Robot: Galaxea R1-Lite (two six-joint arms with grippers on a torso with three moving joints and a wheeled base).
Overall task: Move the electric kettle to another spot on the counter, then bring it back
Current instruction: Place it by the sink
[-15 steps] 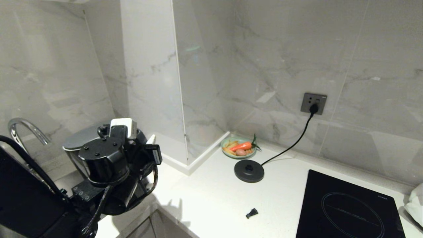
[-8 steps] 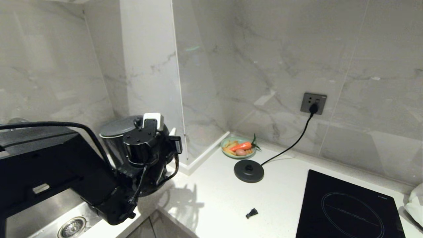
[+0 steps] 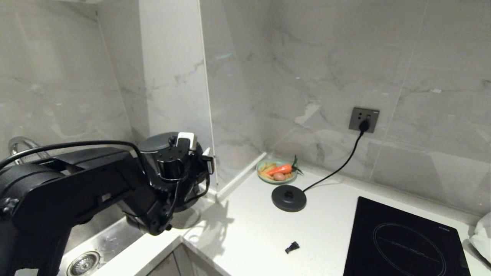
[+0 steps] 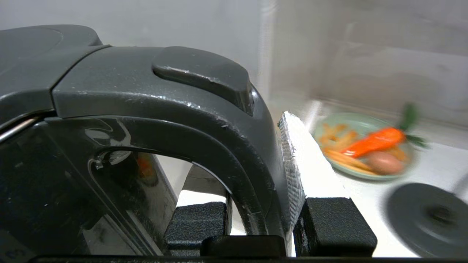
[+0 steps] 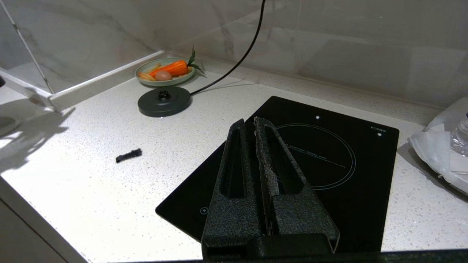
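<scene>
- Kettle first: the tall glossy black electric jug kettle (image 3: 161,153) with a flat grey lid hangs in my left gripper (image 4: 256,223), beside the marble corner pillar (image 3: 172,76), at the sink end of the white speckled stone counter (image 3: 245,230).
- My left gripper's 2 rough black fingers (image 4: 197,223) pinch the smooth curved loop handle (image 4: 219,146), 1 inside the loop and 1 outside.
- A white ribbed pad (image 4: 303,160) lies against the outer face of the handle.
- My right gripper (image 5: 257,124) hangs over the black glass induction hob (image 3: 402,237), its 2 pitted black fingers pressed together on nothing.
- The flat round black base disc (image 3: 289,198) sits bare on the counter, its cord (image 3: 337,168) running up to the grey wall socket (image 3: 363,119).
- Behind the disc stands a pale green dish (image 3: 277,171) with a carrot and other food.
- A small black scrap (image 3: 292,247) lies near the counter's front edge.
- Compared with 1 second ago, my left arm has carried the kettle farther from me and toward the pillar, uncovering the steel sink (image 3: 99,245) and its round drain (image 3: 83,263).
- Disc, dish and scrap have not moved.
- My arm hides most of the kettle's body, so I cannot tell whether its bottom touches anything.
- The curved chrome tap (image 3: 19,145) is half hidden.
- At the right, a white crumpled bag (image 5: 438,153) is cut off.
</scene>
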